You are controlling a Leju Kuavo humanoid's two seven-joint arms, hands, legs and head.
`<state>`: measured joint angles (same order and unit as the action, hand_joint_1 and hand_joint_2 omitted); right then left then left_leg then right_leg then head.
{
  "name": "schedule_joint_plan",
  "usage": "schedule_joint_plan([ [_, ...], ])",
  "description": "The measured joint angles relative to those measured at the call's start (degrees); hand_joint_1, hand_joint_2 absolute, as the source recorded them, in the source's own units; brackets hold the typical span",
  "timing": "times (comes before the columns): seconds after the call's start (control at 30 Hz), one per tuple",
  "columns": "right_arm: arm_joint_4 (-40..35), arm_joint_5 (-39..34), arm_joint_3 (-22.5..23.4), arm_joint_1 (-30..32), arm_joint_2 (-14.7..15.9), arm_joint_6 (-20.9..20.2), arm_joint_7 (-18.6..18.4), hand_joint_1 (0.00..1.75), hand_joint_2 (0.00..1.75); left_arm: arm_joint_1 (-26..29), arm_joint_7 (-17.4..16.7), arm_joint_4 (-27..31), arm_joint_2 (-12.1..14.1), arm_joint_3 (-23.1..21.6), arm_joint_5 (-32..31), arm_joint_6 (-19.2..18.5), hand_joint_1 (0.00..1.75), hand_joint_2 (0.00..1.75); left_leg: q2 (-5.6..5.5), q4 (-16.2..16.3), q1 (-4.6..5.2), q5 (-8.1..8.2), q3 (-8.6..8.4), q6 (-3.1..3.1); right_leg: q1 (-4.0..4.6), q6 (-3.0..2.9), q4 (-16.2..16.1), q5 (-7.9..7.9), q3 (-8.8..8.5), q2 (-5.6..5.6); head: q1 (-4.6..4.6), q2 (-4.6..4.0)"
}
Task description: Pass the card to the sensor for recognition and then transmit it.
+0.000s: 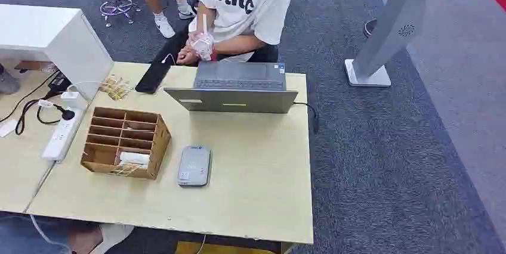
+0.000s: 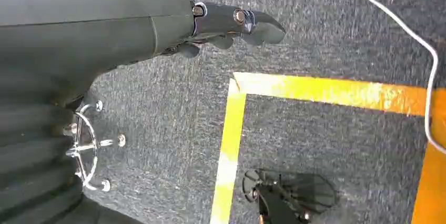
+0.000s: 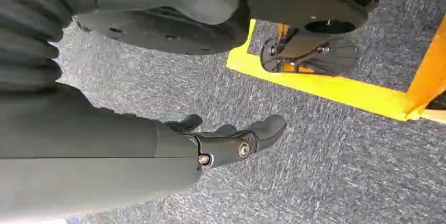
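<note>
We are judging the task as not yet begun. Our left hand (image 2: 231, 27) is hanging beside our body over the grey carpet, its fingers loosely curled and holding nothing. Our right hand (image 3: 231, 140) is hanging the same way, fingers slack and slightly apart, with nothing in them. Neither is reaching over the table (image 1: 256, 200).

On the table, the wooden card rack (image 1: 125, 142) is standing near the left edge. A white card-like piece (image 1: 134, 158) is lying in one of its front compartments; we are taking this for the card, though it is too small for us to be certain. Just beside the rack, toward the middle of the table, the grey card reader (image 1: 194, 166) is lying flat, and we are reading it as the sensor. The two are near each other but not touching.

At the far edge an open laptop (image 1: 235, 92) is standing, and behind it a person (image 1: 244, 3) is sitting with hands low, near the lap, holding a whitish cup-like thing with a straw. A white power strip (image 1: 61, 132) is lying on the neighbouring table at the left.

Everything is still ahead of us: lifting a hand, taking the card from the rack, holding it over the reader, then handing it on, probably to the seated person.
</note>
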<state>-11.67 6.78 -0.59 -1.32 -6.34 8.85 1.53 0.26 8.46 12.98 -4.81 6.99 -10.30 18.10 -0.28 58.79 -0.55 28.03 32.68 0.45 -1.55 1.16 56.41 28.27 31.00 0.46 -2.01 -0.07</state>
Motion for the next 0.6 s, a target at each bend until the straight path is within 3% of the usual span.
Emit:
schedule_joint_plan([
  [0.03, 0.1, 0.0, 0.0, -0.1, 0.0, 0.1, 0.0, 0.00, 0.00, -0.1, 0.0, -0.1, -0.1, 0.1, 0.0, 0.2, 0.00, 1.75, 0.00, 0.0, 0.00, 0.00, 0.00, 0.00, 0.00, 0.00, 0.0, 0.00, 0.00, 0.00, -0.02, 0.00],
  [0.07, 0.2, 0.1, 0.0, -0.1, -0.1, 0.2, 0.0, 0.00, 1.75, -0.1, 0.0, -0.2, -0.2, 0.3, 0.0, 0.4, 0.00, 1.75, 0.00, 0.0, 0.00, 0.00, 0.00, 0.00, 0.00, 0.00, 0.0, 0.00, 0.00, 0.00, 0.00, 0.00],
  [0.23, 0.6, -0.1, 0.0, -0.3, -0.3, 0.8, -0.1, 0.00, 1.75, -0.3, 0.9, -0.5, -0.3, 0.5, -0.2, 3.0, 0.00, 1.75, 0.00, 0.0, 0.00, 0.00, -0.01, 0.00, 0.00, 0.00, 0.0, 0.00, -0.01, 0.00, 0.00, 0.00],
  [0.4, 0.7, -0.9, 0.4, -0.3, -0.3, 4.6, -0.2, 0.00, 1.75, -0.4, 8.8, -0.5, -0.8, 2.1, 0.9, 9.8, 0.00, 1.75, 0.00, 0.0, 0.00, 0.00, -0.01, 0.00, 0.00, 0.00, 0.0, 0.00, -0.01, 0.00, -0.02, 0.00],
  [0.5, 0.7, -0.9, 1.1, -0.3, -0.2, 6.5, 0.0, 0.00, 1.75, -0.8, 10.1, -0.5, 0.2, 4.6, 3.4, 8.8, 0.00, 1.75, 0.00, 0.0, -0.01, 0.00, 0.00, 0.00, 0.02, 0.00, 0.0, 0.00, -0.01, 0.00, -0.02, 0.00],
  [0.6, 0.7, -2.7, 2.7, -0.3, 0.5, 9.2, 3.0, 0.00, 1.75, -1.0, 10.3, -0.5, 2.1, 7.1, 4.9, 6.9, 0.00, 1.75, 0.01, 0.0, -0.03, 0.00, -0.01, -0.01, 0.04, -0.01, 0.0, 0.00, 0.00, 0.01, 0.07, 0.00],
])
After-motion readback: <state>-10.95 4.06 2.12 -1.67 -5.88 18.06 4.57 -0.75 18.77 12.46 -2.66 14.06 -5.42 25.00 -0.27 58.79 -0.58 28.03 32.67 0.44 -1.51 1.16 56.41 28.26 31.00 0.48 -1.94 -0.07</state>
